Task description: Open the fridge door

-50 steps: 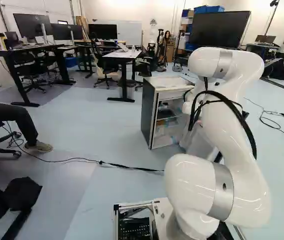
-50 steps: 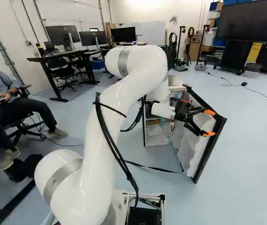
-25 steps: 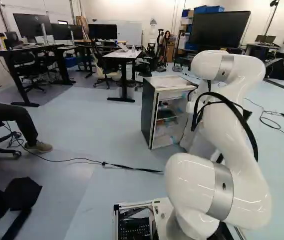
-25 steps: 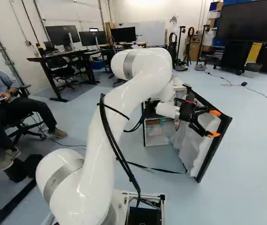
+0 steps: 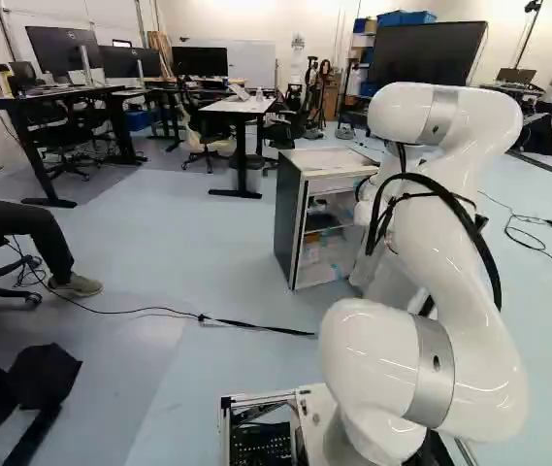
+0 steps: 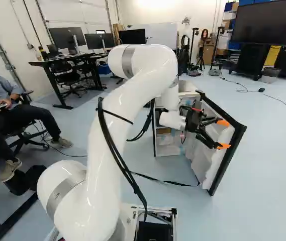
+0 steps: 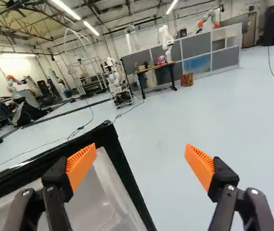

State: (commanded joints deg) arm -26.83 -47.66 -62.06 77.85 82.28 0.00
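The fridge [image 5: 290, 218] stands on the floor [image 6: 273, 165], and its door [image 6: 209, 161] is wide open. The end effector [image 6: 223, 134] is spread wide and holds nothing. One orange pad [image 7: 81, 166] is by the door's black edge [image 7: 121, 171]; I cannot tell if they touch.

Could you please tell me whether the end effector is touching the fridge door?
Cannot tell. In the wrist view one orange pad of the end effector overlaps the fridge door, but no contact or gap shows; the other pad stands clear.
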